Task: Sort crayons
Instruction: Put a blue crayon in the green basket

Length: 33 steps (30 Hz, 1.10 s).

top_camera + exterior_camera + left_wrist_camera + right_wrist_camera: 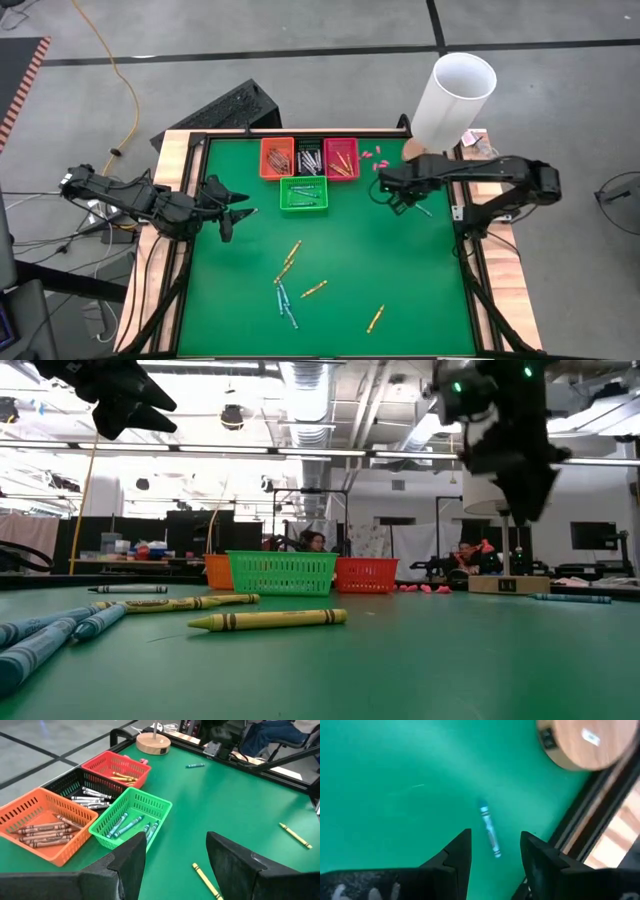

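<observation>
A green table (pixel 400 270) fills the overhead view, framed by black rails and pale wood, on a grey floor with a yellow cable. A tall white tube (pixel 450 100) on a round wooden base stands at the far right corner.

Four small baskets serve as the landmark: orange (pixel 277 158), black (pixel 309 156) and red (pixel 341 157) in a row at the far edge, with the green basket (pixel 303 194) just in front. All hold crayons; colours in the black one are hard to make out.

The left gripper (pixel 237 212) hovers left of the green basket, fingers half open, empty. The right gripper (pixel 398 197) hangs right of the baskets, fingers partly open above one blue crayon (pixel 490 832), not touching it.

Loose crayons (pixel 290 275), yellow and blue, lie scattered well in front of the baskets.

Tiny pink bits (pixel 372 156) sit beside the red basket. From table height, the room behind is cluttered and seated people are partly hidden.
</observation>
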{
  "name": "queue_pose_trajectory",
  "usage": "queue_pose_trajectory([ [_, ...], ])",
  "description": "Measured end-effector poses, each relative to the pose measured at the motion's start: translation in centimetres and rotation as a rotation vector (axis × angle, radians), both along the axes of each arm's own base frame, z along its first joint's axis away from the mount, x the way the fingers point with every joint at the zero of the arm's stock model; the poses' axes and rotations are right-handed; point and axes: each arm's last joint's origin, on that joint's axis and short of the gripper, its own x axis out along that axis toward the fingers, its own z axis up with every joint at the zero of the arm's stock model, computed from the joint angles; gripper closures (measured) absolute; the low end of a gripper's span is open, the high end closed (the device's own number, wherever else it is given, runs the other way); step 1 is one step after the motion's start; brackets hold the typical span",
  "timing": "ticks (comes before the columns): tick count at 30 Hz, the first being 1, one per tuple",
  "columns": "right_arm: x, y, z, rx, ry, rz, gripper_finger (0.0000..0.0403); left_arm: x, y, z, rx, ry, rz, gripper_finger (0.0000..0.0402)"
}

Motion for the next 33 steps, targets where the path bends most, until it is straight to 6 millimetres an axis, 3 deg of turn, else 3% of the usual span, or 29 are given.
queue_pose_trajectory([
  [5, -1.8, -0.6, -2.6, -0.054, 0.048, -0.119, 0.0241, 0.0, 0.1, 0.0, 0.006, -0.002, 0.017, 0.0204],
  [11, -2.0, -1.0, -5.3, -0.008, 0.065, -0.053, 0.0241, 0.0, 0.1, 0.0, 0.007, -0.001, 0.018, 0.0204],
  [23, -2.5, -1.3, -7.1, 0.125, 0.051, 0.113, 0.0241, 0.0, 0.1, -0.1, 0.013, 0.007, 0.017, 0.0204],
  [33, -4.0, -1.7, -9.9, 0.192, 0.053, 0.095, 0.0241, -0.1, 0.1, -0.1, 0.017, 0.016, 0.018, 0.0204],
])
